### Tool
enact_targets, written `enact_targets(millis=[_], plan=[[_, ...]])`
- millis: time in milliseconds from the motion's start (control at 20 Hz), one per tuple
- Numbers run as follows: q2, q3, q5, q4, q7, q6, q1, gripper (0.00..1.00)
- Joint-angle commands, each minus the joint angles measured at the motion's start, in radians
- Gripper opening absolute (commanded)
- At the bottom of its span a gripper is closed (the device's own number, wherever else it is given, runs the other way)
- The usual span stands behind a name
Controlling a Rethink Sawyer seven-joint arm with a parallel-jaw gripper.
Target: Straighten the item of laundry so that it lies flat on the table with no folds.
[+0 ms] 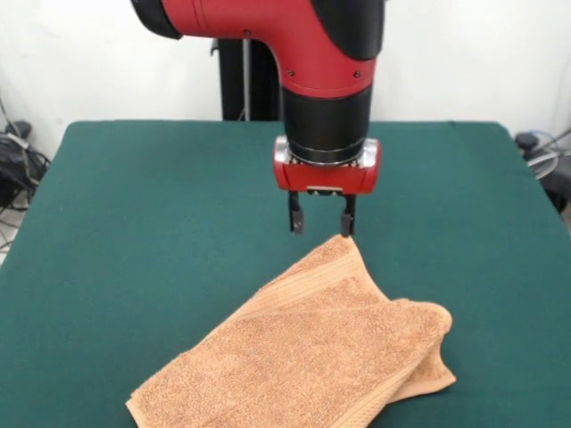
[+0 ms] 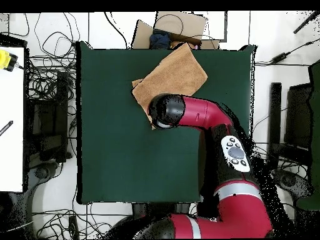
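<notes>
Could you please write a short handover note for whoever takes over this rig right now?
Gripper: open, empty, just above the towel's far corner in the front view.
Towel: folded over on itself, a second layer showing under the top one, lying near the table's edge opposite the robot.
Done: nothing visibly; no grasp yet.
Left: grip a corner, unfold the layers and spread the towel flat without folds.

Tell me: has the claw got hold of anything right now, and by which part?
Nothing is held. The claw hangs open just above the far corner of the folded towel, its fingers apart with nothing between them.
</notes>
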Motion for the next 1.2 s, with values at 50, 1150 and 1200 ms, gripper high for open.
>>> enact_targets(millis=[50,1150,1200], plan=[[0.056,0.025,0.01,0.007,0.153,-0.106,0.033,1.0],[0.228,0.014,-0.046,-0.185,-0.003,-0.136,0.013,1.0],[0.239,0.02,-0.047,-0.22,-0.025,-0.107,0.011,1.0]])
